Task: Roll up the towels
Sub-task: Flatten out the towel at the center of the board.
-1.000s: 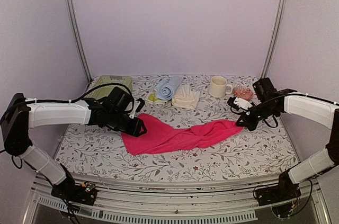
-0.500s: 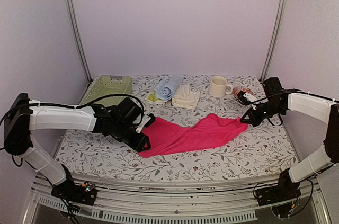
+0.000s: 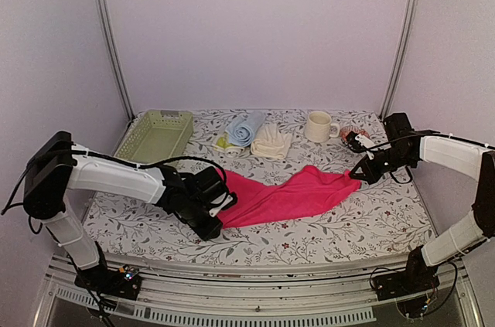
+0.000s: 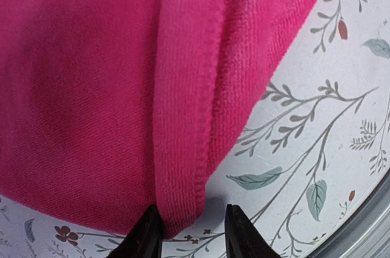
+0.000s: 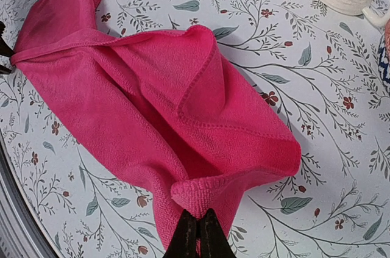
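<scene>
Swinging toward the front edge, the left gripper [image 4: 190,236] has come down, open, to its end of the pink towel [image 3: 290,195]; its jaws straddle the folded hem, though a firm pinch is unclear. Opposite, the right gripper [image 5: 196,233], pressed together on the far corner, holds the cloth's end above the table [image 3: 363,226], probably to straighten it for rolling.

A robot test cell, lab-like; lilac walls [image 3: 255,33] box in a floral-covered table [image 3: 348,223]. Aluminium posts [image 3: 111,33] stand at its far corners; a rail [image 3: 255,284] at its near edge carries two arm bases [image 3: 402,284].
</scene>
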Available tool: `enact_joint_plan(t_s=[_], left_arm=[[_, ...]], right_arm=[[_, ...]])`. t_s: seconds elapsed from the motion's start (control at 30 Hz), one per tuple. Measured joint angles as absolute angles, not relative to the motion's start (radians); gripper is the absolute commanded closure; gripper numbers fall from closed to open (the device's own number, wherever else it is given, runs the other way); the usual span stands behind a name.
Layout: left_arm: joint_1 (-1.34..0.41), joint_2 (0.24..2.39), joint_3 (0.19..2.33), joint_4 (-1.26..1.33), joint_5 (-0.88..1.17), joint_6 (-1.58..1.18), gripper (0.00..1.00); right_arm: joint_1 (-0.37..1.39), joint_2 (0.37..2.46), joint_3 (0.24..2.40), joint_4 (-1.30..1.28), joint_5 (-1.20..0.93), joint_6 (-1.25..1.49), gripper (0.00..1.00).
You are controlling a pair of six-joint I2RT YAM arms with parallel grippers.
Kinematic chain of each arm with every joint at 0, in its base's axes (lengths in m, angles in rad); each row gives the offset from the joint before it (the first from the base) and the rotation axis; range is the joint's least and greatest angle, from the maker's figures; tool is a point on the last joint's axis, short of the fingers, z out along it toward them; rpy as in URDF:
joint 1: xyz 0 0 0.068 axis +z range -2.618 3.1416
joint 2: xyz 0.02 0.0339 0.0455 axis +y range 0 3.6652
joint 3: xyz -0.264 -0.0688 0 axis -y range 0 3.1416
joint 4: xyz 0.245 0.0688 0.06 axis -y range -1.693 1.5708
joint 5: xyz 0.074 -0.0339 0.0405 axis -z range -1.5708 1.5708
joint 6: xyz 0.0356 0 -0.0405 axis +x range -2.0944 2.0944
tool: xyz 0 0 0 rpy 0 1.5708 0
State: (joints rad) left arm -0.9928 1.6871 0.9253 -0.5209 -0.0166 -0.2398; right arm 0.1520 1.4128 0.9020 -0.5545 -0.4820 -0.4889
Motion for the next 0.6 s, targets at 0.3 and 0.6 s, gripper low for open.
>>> enact_joint_plan(t_s=[0.3,0.6], left_arm=[[-0.996,1.669,0.953,-0.579,-0.18,-0.221,1.0],[-0.938,1.47,1.125,-0.719,-0.323,-0.176,1.0]], right_arm=[[0.152,1.412,0.9,-0.554,-0.48,-0.485,0.97],[0.027,1.372,1.089,-0.628,-0.471,-0.486,0.97]])
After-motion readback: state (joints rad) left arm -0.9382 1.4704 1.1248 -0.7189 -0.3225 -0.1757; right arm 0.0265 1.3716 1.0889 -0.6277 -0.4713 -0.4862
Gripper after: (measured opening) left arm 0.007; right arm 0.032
